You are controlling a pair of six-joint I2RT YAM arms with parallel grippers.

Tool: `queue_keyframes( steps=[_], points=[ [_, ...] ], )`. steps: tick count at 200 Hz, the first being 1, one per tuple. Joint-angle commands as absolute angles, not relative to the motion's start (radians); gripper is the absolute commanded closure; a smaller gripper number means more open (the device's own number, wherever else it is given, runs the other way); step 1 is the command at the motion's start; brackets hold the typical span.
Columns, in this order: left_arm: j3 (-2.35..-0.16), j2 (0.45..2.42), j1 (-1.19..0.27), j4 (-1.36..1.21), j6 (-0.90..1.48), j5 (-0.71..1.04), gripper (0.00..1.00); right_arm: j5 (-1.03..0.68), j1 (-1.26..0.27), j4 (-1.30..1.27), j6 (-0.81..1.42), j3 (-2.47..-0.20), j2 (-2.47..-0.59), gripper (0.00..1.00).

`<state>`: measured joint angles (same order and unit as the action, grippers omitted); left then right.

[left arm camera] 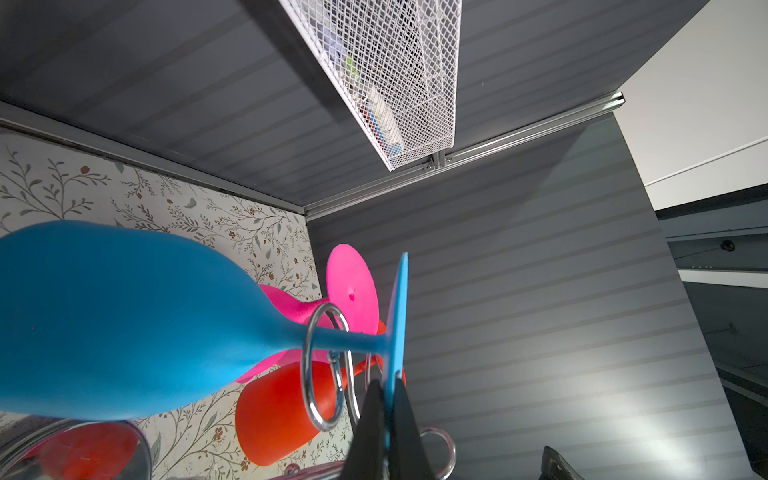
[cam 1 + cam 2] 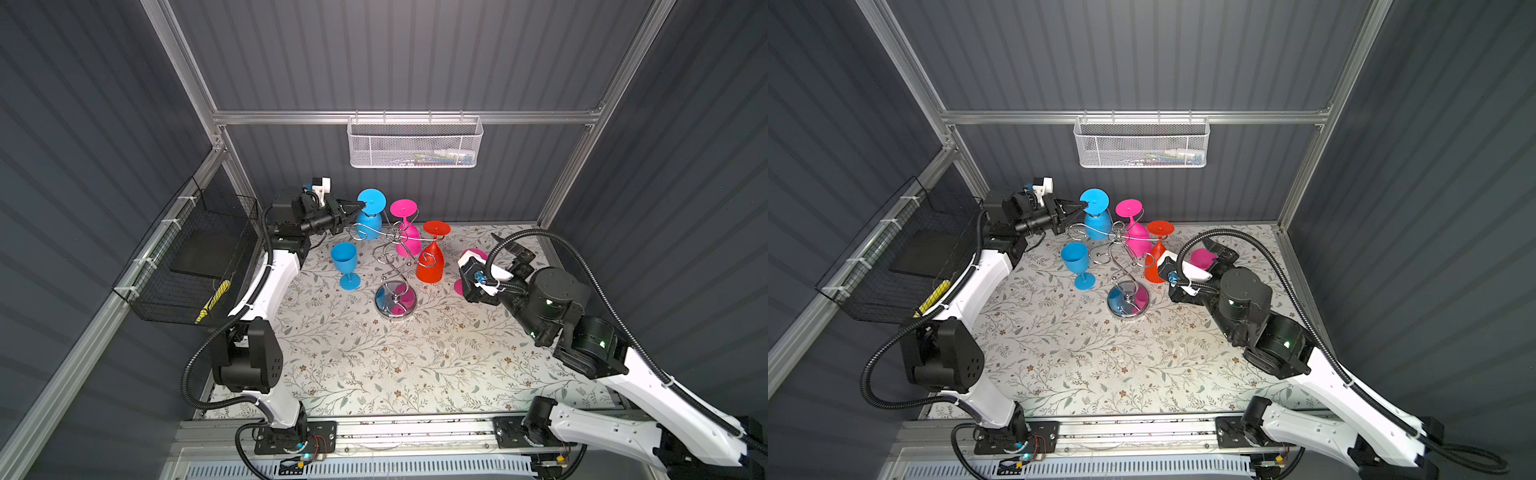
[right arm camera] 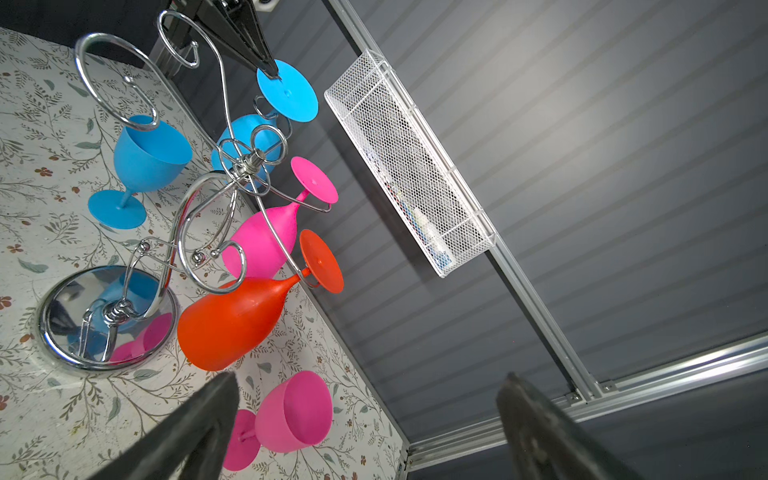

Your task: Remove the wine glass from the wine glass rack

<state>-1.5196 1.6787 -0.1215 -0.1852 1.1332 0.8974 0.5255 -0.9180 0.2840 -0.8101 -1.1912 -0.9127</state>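
The chrome wine glass rack (image 2: 392,254) (image 2: 1121,257) (image 3: 195,208) stands on its mirror disc base (image 2: 395,300) at the back middle of the table. Three glasses hang upside down from its arms: a blue wine glass (image 2: 370,226) (image 2: 1098,226) (image 1: 124,320), a pink one (image 2: 405,243) and a red one (image 2: 430,266). My left gripper (image 2: 360,206) (image 2: 1084,204) (image 1: 388,399) is shut on the rim of the blue wine glass's foot disc (image 3: 286,91); its stem still passes through a rack ring (image 1: 322,365). My right gripper (image 3: 365,386) is open and holds nothing, to the right of the rack.
A second blue glass (image 2: 345,262) stands upright left of the rack. An upright pink glass (image 3: 291,411) stands just ahead of my right gripper. A white mesh basket (image 2: 415,143) hangs on the back rail, and a black wire basket (image 2: 195,257) on the left wall.
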Motion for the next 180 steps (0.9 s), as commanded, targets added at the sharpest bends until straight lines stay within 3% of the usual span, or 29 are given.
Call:
queue_keyframes(
  steps=[1,180],
  points=[
    [-1.560,1.689,-0.129,-0.240,1.147,0.905,1.00,0.542,-0.922,0.278,-0.792,-1.186,-0.902,0.01],
    [-1.492,1.617,-0.161,-0.228,1.168,0.945,1.00,0.534,-0.924,0.273,-0.794,-1.194,-0.916,0.01]
  ],
)
